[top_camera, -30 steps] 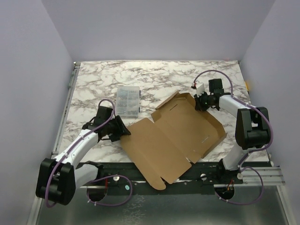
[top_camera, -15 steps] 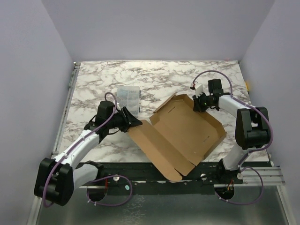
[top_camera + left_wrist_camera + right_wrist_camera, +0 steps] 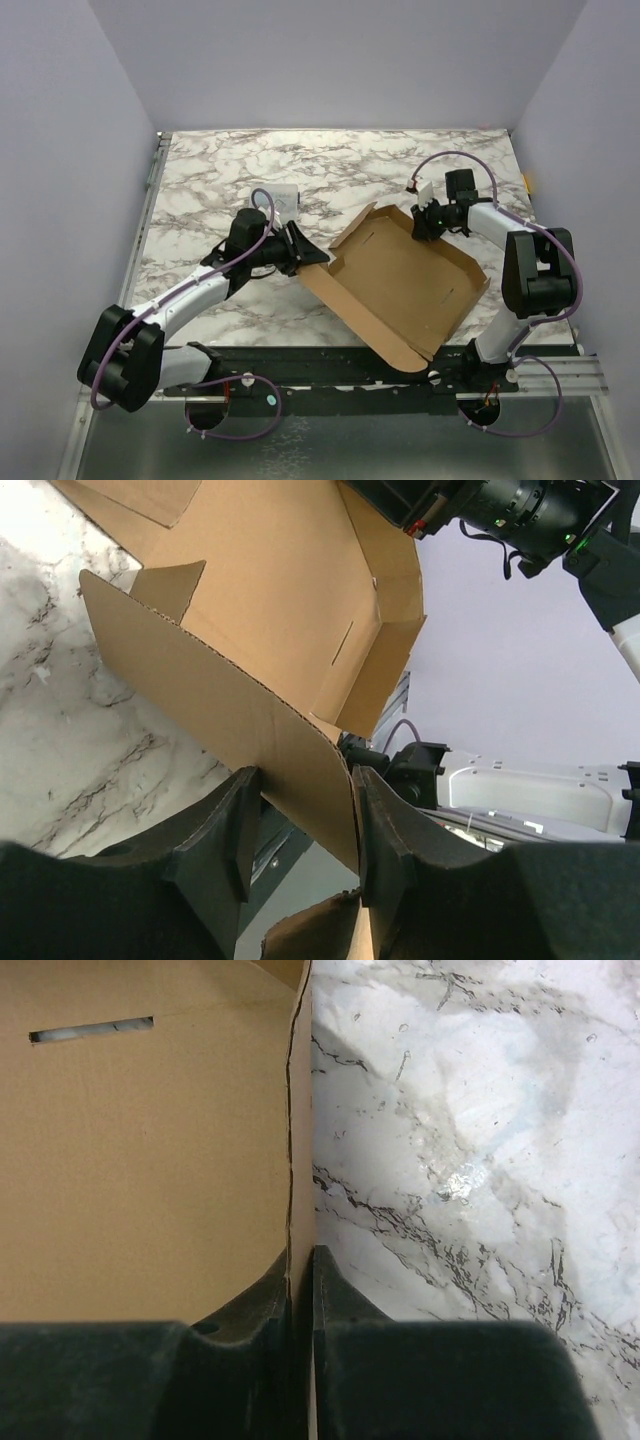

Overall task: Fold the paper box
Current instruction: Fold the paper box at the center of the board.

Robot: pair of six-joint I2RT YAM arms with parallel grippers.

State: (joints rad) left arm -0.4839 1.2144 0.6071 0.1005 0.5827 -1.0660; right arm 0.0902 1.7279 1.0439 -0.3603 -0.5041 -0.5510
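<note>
The paper box (image 3: 400, 285) is a brown die-cut cardboard sheet lying at an angle on the marble table (image 3: 210, 180), its near corner over the front edge. Its left panel (image 3: 200, 690) stands raised. My left gripper (image 3: 310, 255) holds that panel's edge; in the left wrist view the bowed sheet passes between the left gripper (image 3: 305, 780) fingers and touches both. My right gripper (image 3: 420, 225) is at the box's far corner. In the right wrist view the right gripper (image 3: 300, 1255) is shut on the thin upright wall (image 3: 298, 1110), with the slotted box floor (image 3: 130, 1160) to its left.
A small clear plastic compartment case (image 3: 280, 192) lies behind my left arm, partly hidden by it. The metal frame rail (image 3: 330, 370) runs along the table's near edge, under the box's overhanging corner. Bare marble lies to the right of the pinched wall (image 3: 470, 1160).
My left gripper has swung right and towards the back, lifting the box's left panel from flat to upright. The right gripper stays on the far corner wall.
</note>
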